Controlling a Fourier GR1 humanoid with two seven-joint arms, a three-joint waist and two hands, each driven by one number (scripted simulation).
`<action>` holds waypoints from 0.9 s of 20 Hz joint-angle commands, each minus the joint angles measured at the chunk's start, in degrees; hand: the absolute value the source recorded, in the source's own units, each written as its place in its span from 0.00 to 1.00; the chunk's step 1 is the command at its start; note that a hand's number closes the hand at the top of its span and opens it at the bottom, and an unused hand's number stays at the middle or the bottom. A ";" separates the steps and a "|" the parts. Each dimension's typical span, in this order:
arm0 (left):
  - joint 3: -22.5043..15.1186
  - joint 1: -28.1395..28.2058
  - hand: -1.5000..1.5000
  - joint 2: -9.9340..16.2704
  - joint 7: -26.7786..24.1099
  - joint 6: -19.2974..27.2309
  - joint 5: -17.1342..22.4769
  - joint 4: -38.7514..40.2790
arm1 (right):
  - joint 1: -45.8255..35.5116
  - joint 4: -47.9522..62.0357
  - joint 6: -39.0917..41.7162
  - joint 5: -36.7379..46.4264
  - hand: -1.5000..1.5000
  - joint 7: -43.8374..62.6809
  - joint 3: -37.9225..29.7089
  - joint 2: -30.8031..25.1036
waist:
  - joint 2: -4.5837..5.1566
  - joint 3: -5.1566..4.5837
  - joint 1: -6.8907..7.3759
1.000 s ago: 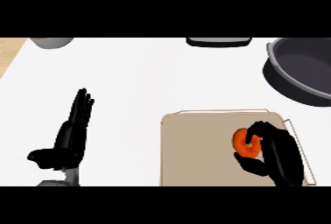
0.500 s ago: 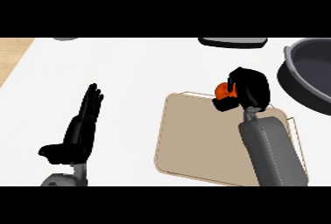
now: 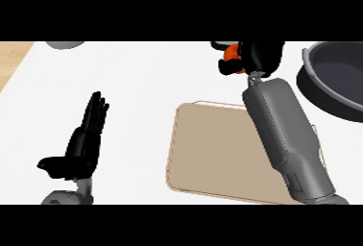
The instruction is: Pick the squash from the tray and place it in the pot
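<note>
1. White counter top [image 3: 149,77] fills most of the head view; a strip of wood-coloured surface [image 3: 13,60] shows at the 10 o'clock corner.
2. Beige tray [image 3: 212,153] lies flat on the counter, right of centre toward 5 o'clock. Nothing rests on its visible surface; the right forearm [image 3: 284,139] crosses above its right side.
3. Dark pot [image 3: 337,79] stands at 2 o'clock, cut by the right edge of the view, apart from the tray's upper right corner.
4. Right hand [image 3: 259,55] is at 1 o'clock, beyond the tray's far edge and just left of the pot's rim. Its fingers are curled round the squash [image 3: 230,54].
5. Squash position: only an orange patch shows, on the hand's left side; the rest is hidden by the curled fingers. It is held above the counter, between the tray's far edge and the top of the view, left of the pot and not over the pot's opening.
6. Left hand [image 3: 81,144] shows at 8 o'clock, well apart from the tray. Its fingers are straight and held together, pointing toward 12 o'clock, thumb out toward 9 o'clock. It holds nothing.
7. Grey rounded object [image 3: 65,44] is cut by the upper border at 11 o'clock; its kind cannot be determined.
</note>
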 commanded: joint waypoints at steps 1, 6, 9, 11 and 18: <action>1.67 3.00 0.50 1.16 -2.71 -1.59 0.84 0.50 | -5.75 2.74 0.14 2.06 1.00 4.01 -2.15 -3.33 | -0.26 0.00 -0.87; 1.45 1.17 0.50 -0.18 -0.75 -0.92 0.33 0.52 | -6.78 10.61 -6.52 3.75 1.00 6.50 -4.54 -5.74 | -0.10 0.02 -0.93; 1.33 0.09 0.50 -1.44 -0.70 0.17 -0.61 1.60 | -6.91 8.90 -4.95 1.75 1.00 5.63 -6.20 -8.69 | -0.28 0.02 -1.50; 0.23 2.01 0.50 -1.03 1.51 0.36 -1.16 -1.94 | -4.76 9.47 -5.50 1.51 1.00 4.31 -7.27 -11.97 | -0.34 0.05 -1.54; 0.64 1.36 0.50 -2.03 0.77 0.11 -1.91 -1.29 | -1.40 9.52 -7.06 -1.79 1.00 1.18 -9.58 -16.32 | -0.42 0.03 -1.82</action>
